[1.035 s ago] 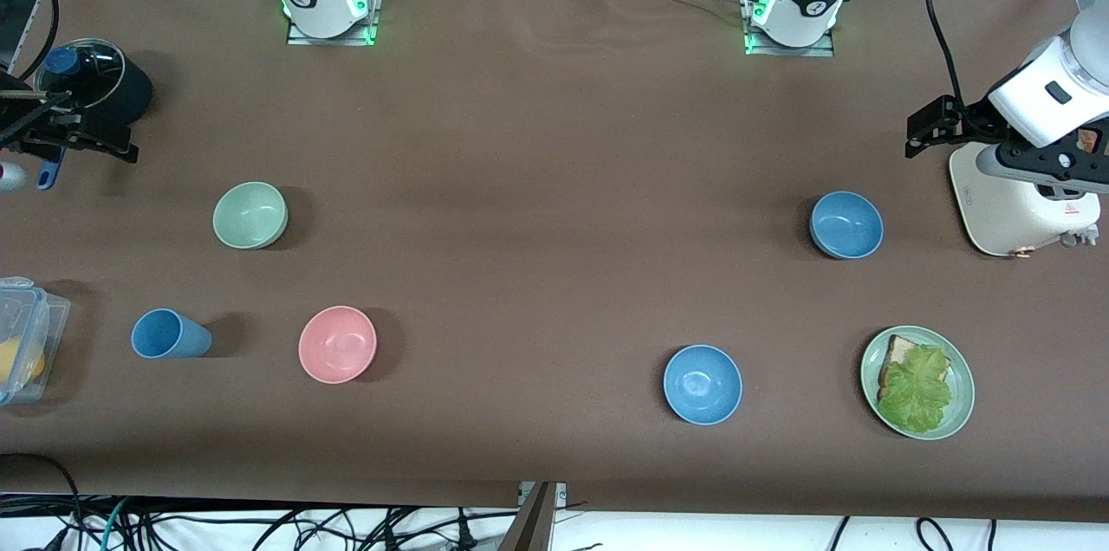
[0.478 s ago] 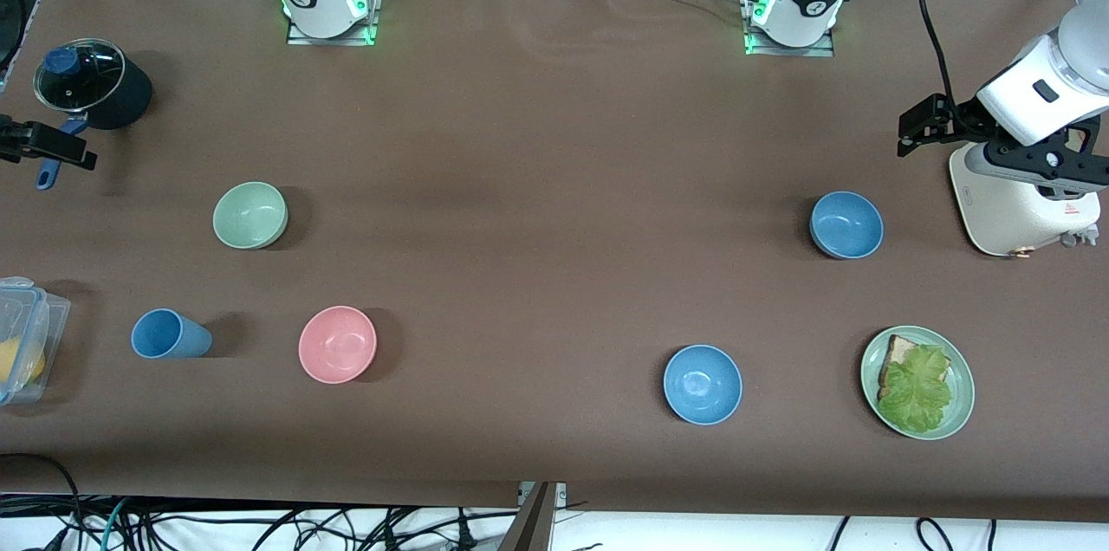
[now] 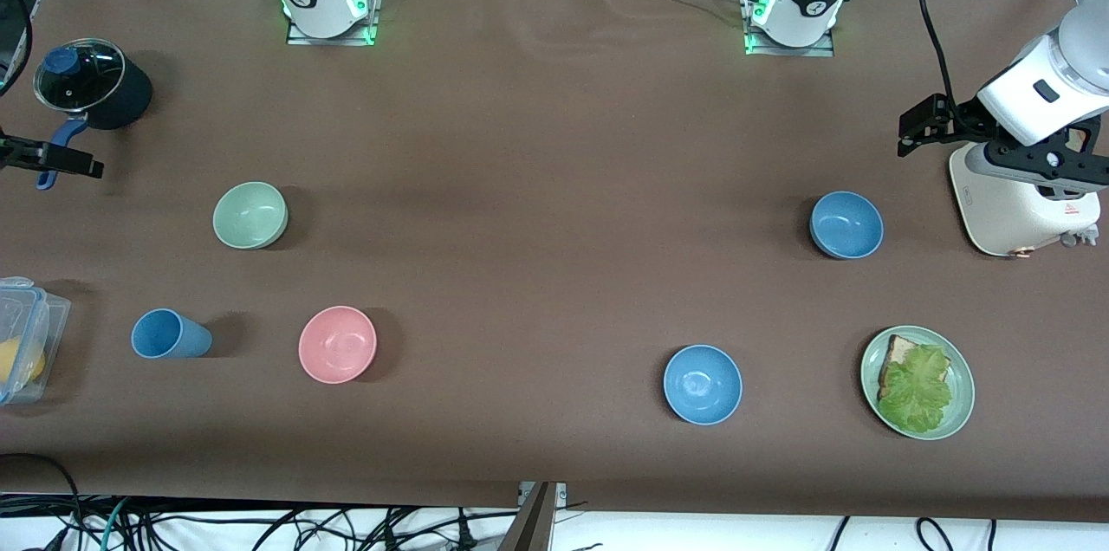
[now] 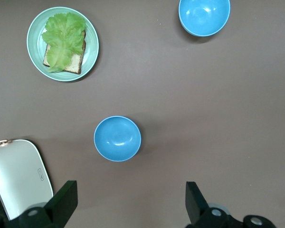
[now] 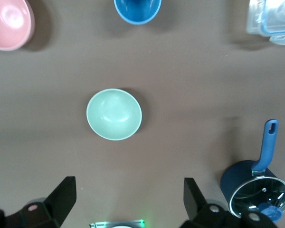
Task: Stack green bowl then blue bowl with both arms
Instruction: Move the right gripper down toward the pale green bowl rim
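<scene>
Both wide-open end effectors are above the table: left end effector (image 4: 128, 202) over the toaster (image 3: 1022, 204), right end effector (image 5: 128, 202) beside the pot (image 3: 91, 83).

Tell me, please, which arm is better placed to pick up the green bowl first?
The right arm: its open right gripper hangs near the green bowl by the lidded pot, while the left gripper, also open, is up by the toaster.

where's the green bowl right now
The green bowl sits on the table toward the right arm's end, farther from the front camera than the pink bowl and blue cup.
</scene>
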